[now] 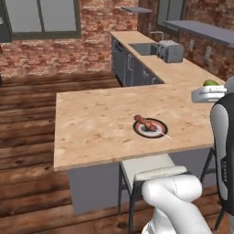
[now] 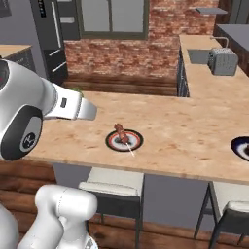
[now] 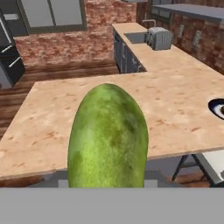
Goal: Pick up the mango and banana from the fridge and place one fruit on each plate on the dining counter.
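while the jaws were clenched on the mango (image 3: 108, 138), i judged the red-ringed plate (image 2: 124, 140), with a skewer (image 2: 122, 133) on it, lay at about four o'clock of the gripper (image 1: 210, 89).

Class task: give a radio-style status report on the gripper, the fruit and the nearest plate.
Gripper shut on mango, above the dining counter. Red-ringed plate already holds a meat skewer. Second plate further right.
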Robot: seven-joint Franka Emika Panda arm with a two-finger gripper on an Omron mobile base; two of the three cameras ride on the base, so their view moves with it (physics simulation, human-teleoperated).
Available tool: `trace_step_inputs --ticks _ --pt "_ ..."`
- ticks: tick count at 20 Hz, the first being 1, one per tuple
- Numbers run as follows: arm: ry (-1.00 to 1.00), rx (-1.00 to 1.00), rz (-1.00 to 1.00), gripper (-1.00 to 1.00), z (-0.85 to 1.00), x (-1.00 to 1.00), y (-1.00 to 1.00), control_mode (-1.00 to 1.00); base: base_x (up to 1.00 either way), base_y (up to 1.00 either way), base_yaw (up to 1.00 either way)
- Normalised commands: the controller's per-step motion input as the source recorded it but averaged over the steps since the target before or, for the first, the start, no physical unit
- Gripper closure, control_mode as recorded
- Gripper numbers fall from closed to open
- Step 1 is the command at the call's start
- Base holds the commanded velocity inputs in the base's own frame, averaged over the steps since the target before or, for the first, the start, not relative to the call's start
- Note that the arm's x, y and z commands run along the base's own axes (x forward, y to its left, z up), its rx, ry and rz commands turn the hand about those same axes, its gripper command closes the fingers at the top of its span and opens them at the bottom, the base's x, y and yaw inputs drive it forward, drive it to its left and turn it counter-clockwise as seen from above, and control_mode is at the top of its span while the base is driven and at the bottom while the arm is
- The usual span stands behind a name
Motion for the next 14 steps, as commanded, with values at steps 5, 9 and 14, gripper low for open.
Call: trace_step_inputs --ticks 5,9,14 --pt "0.0 0.0 0.0 1.0 0.0 0.0 0.0 1.0 1.0 -0.48 0.36" --pt "0.0 0.0 0.0 1.0 0.0 0.0 0.0 1.0 0.98 -0.71 0.37" --pt "0.0 0.0 0.0 1.0 0.0 0.0 0.0 1.0 0.71 -0.25 0.19"
